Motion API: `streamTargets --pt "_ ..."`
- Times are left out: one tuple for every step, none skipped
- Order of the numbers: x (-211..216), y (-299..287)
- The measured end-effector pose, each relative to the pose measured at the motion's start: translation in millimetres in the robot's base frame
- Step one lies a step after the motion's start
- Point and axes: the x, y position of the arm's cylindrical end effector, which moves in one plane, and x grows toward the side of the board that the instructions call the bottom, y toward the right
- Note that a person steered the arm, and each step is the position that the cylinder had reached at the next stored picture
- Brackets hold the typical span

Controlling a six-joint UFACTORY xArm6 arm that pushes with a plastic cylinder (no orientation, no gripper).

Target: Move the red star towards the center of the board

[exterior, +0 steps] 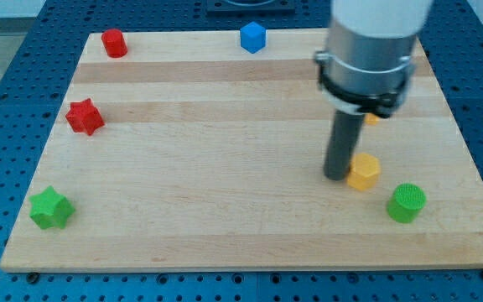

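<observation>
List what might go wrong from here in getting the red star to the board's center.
1. My tip rests against the yellow block, far from the red star; moving off may drag that block.
2. The star sits near the board's left edge; a badly angled push could send it off.

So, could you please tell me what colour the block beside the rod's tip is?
Yellow: the yellow block touching my tip, in the camera view.

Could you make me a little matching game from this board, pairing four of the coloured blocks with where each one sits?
Blocks:
1. red star
2. blue cube
3. green star
4. yellow block

Places:
A. view's bottom left corner
B. touching my tip, on its right
C. view's top edge, near the middle
D. view's left edge, partway down

Pairs: 1-D, 2-C, 3-A, 4-B
</observation>
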Motion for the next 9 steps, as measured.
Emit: streamTargets --pt "-0.2 29.2" --pt "-0.6 26.6" --pt "-16.4 17.2" --pt "-19.3 5.4" --pt "-19.4 -75.1" --pt "-12.2 -173.0" --pt "-11.3 -281.9" --pt "-25.9 -381.2" --pt "-44.5 -429.1"
